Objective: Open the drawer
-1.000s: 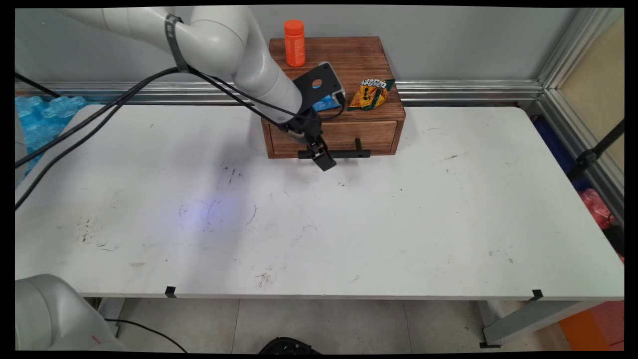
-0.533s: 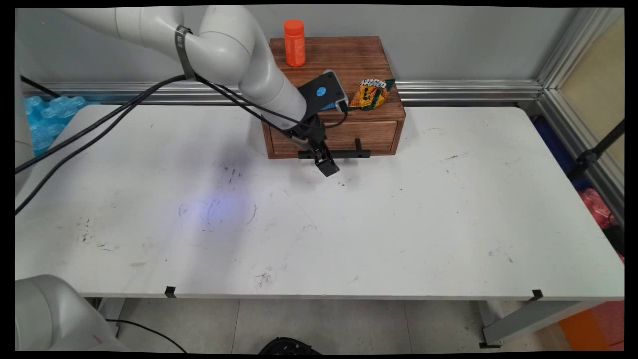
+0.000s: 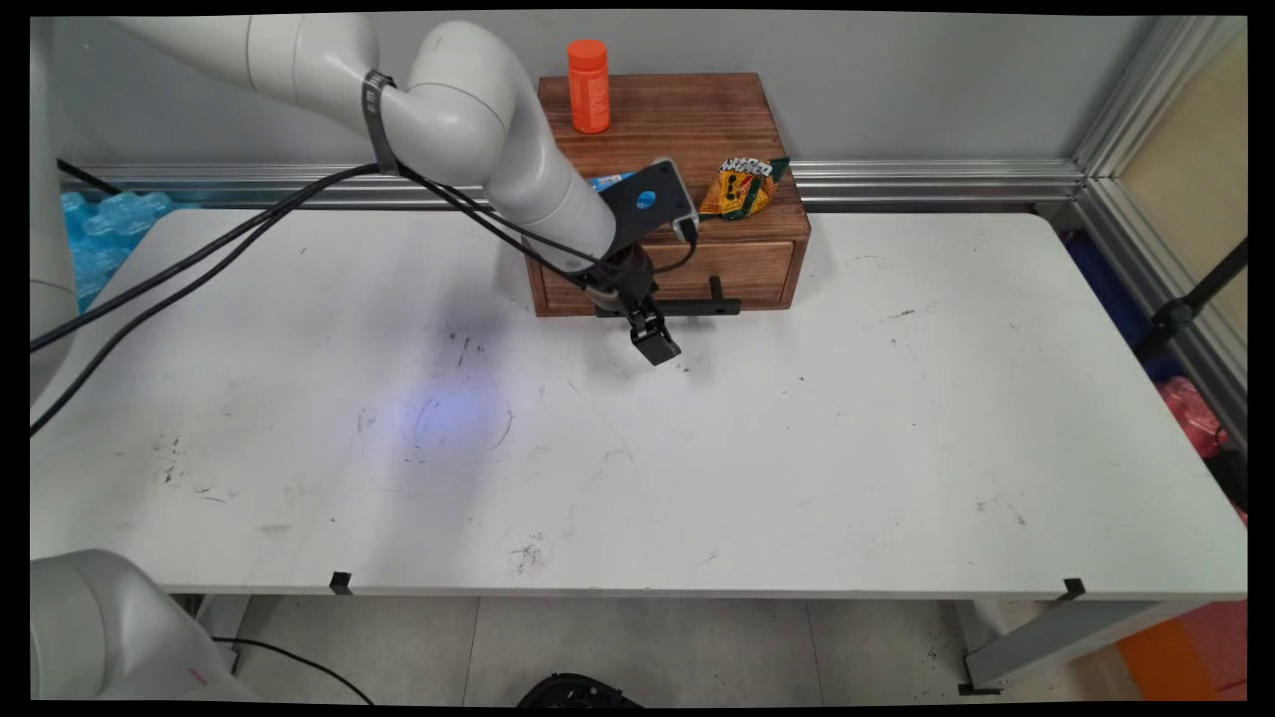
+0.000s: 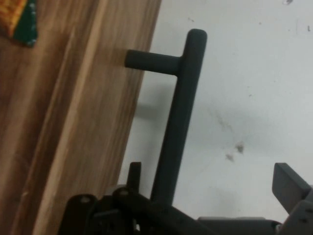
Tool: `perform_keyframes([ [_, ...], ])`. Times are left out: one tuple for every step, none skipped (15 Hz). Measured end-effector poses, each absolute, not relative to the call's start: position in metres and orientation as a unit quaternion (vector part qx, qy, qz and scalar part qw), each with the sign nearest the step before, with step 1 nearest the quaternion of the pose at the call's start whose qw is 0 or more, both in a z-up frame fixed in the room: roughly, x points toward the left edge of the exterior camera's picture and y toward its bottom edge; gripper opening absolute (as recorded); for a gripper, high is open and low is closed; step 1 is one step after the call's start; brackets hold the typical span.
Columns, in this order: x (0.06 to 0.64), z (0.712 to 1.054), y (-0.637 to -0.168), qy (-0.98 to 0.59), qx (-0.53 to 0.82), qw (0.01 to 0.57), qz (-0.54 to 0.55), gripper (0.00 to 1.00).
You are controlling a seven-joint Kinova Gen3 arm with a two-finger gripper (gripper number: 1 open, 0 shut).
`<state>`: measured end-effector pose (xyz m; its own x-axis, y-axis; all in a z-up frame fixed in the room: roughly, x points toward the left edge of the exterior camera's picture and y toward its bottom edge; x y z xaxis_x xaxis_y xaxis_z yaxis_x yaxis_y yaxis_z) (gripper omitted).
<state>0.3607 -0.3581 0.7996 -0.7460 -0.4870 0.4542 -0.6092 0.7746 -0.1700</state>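
- Gripper (image 3: 654,344) (image 4: 210,178): hanging low just in front of the wooden drawer box (image 3: 687,124), towards the left end of its front face, and pointing down at the table (image 3: 797,448).
- Fingers (image 4: 291,183): standing wide apart and gripping nothing. In the hand view, straddling the handle's bar, with the bar running close beside one finger and well clear of the other. Not appearing to touch the bar.
- Black bar handle (image 3: 697,307) (image 4: 178,112): sticking out from the box's drawer front on short posts and lying parallel to that front. Passing between the fingers at its left end.
- Drawer: sitting flush in the front of the box, showing no gap.
- Orange bottle (image 3: 588,85): standing upright on top of the box, at the back left corner.
- Crumpled yellow-and-green snack packet (image 3: 742,187) (image 4: 19,19): lying on top of the box, near the front right edge.
- Small blue item (image 3: 608,182): peeking out on top of the box behind the arm's wrist, mostly hidden and too covered to identify.
- Black cables: trailing from the arm, away to the left of the box.
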Motion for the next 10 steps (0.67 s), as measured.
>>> perform_keyframes([
  [0.360,0.797,-0.358,-0.922,0.295,0.197,0.153,1.00],
  [0.360,0.796,-0.357,-0.923,0.294,0.197,0.152,1.00],
  [0.359,0.794,-0.357,-0.924,0.292,0.198,0.150,1.00],
  [0.358,0.792,-0.356,-0.924,0.291,0.199,0.148,1.00],
  [0.358,0.790,-0.355,-0.925,0.290,0.199,0.145,1.00],
  [0.357,0.788,-0.354,-0.926,0.288,0.200,0.143,1.00],
  [0.357,0.787,-0.353,-0.926,0.287,0.200,0.141,1.00],
  [0.356,0.786,-0.352,-0.927,0.286,0.201,0.139,1.00],
  [0.356,0.785,-0.351,-0.927,0.286,0.201,0.136,1.00],
  [0.355,0.784,-0.349,-0.928,0.285,0.202,0.134,1.00],
])
